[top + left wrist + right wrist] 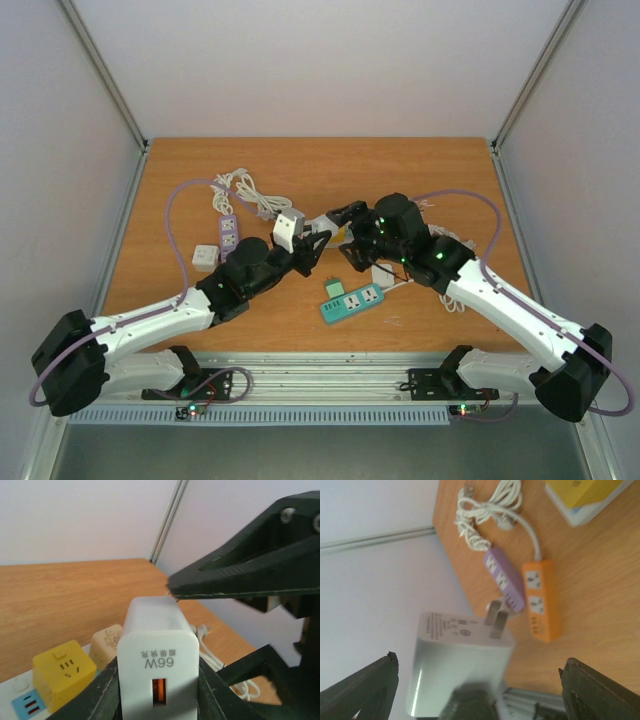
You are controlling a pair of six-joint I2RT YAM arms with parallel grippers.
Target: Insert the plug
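Observation:
A white 66W charger plug (156, 645) is clamped between my left gripper's (157, 685) black fingers (100, 692) and held in the air, USB port toward the camera. In the top view the plug (288, 229) is above the table's middle, in my left gripper (297, 243). My right gripper (336, 219) is open right beside it. In the right wrist view the plug (455, 665) shows its two prongs between my right gripper's (479, 667) wide-spread fingers (370, 692), not touching them. A teal power strip (352, 300) lies below, toward the front.
A purple strip (505, 580) and an orange strip (542, 602) lie side by side with a coiled white cable (487, 510). A yellow cube socket (62, 672) and a beige adapter (106, 642) sit on a white power strip. A white cube (205, 257) lies at left.

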